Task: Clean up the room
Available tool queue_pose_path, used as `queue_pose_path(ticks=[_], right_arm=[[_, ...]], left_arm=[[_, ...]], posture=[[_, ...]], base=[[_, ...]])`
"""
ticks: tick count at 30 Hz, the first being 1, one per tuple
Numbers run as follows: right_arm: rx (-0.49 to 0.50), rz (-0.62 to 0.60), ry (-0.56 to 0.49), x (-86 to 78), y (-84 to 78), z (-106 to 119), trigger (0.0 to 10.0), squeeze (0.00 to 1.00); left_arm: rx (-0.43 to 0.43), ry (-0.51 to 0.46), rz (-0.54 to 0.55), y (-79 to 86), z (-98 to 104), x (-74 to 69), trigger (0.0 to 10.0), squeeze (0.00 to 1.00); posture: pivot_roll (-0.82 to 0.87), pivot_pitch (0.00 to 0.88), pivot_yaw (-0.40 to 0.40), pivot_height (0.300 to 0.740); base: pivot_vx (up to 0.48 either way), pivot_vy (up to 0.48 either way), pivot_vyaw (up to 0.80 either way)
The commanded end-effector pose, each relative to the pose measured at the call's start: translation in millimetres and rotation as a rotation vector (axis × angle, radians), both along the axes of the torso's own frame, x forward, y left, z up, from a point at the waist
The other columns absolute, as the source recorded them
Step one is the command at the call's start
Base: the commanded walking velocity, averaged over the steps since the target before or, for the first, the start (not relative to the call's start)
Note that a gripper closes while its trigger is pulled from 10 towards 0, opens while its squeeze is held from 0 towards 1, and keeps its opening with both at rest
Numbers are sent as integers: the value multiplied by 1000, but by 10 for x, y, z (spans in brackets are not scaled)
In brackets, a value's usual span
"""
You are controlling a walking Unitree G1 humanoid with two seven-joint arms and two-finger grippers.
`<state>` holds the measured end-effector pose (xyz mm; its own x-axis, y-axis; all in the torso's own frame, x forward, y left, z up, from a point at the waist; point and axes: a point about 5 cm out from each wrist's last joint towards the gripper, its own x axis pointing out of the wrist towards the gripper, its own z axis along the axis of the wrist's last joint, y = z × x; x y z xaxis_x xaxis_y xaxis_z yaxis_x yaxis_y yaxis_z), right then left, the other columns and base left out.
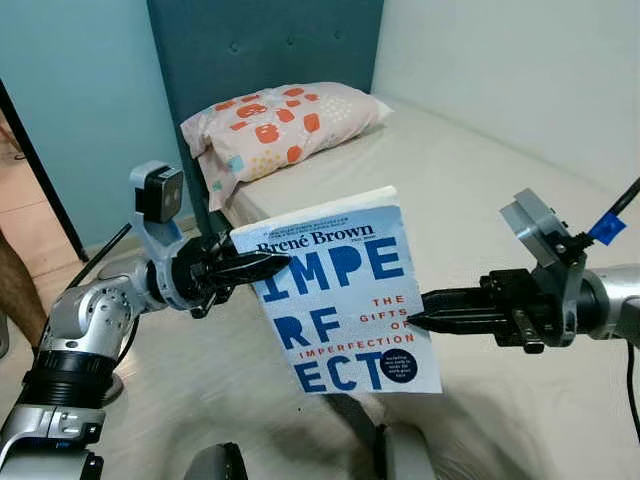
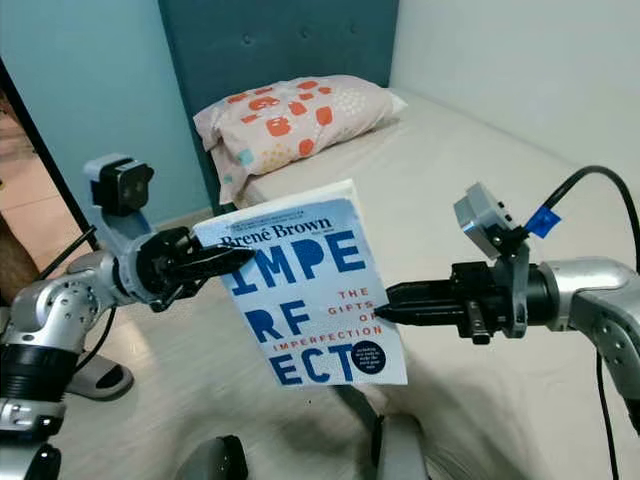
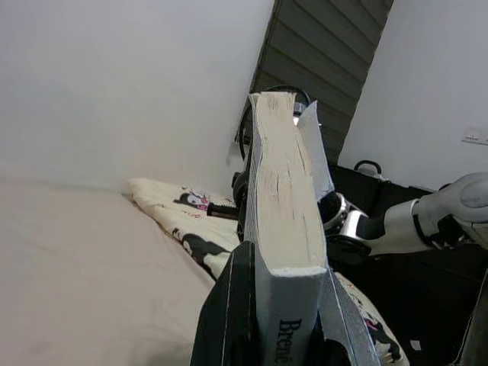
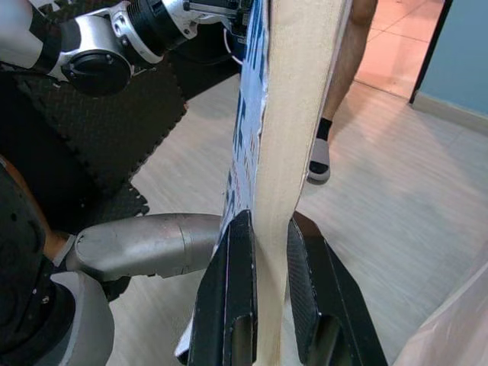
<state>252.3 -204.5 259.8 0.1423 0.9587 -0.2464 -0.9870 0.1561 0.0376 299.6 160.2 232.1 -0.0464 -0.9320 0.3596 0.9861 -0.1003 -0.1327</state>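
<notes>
A blue-and-white book (image 1: 345, 295) hangs in the air above the edge of the bed (image 1: 470, 190), cover facing the head camera. The left hand (image 1: 262, 267) pinches its upper left edge; the right hand (image 1: 425, 311) pinches its right edge. A patterned pillow (image 1: 280, 125) lies at the headboard (image 1: 260, 45) behind. A person's socked foot (image 4: 320, 156) stands on the floor (image 4: 412, 198).

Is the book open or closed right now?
Closed: the book shows its front cover, each side edge clamped by a claw, left and right.
</notes>
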Motion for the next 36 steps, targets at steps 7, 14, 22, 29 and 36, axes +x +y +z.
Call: queue_pose_path(ticks=[7,14,22,29,36], right_arm=[[2,-12,-49,26,4,68,0,0],[52,-146,-130,174,-26,111,10000,0],[248,-390,-187,347,-206,125,10000,1000],[461,-568,-121,185,-331,-172,10000,1000],[608,-580,-18,79,-123,-413,10000,1000]], left_arm=[[-19,-11,-23,-35,20,-46,0,0],[-68,-32,49,-52,79,-2,0,0],[-231,-70,246,17,317,139,0,0],[-376,-89,477,175,549,253,0,0],[-450,-104,528,196,675,268,0,0]], posture=[[-39,27,-3,530],[-39,23,-8,530],[-37,16,-13,530],[-41,25,-9,530],[-43,24,-10,530]], base=[[0,0,0],[0,0,0],[0,0,0],[0,0,0],[0,0,0]])
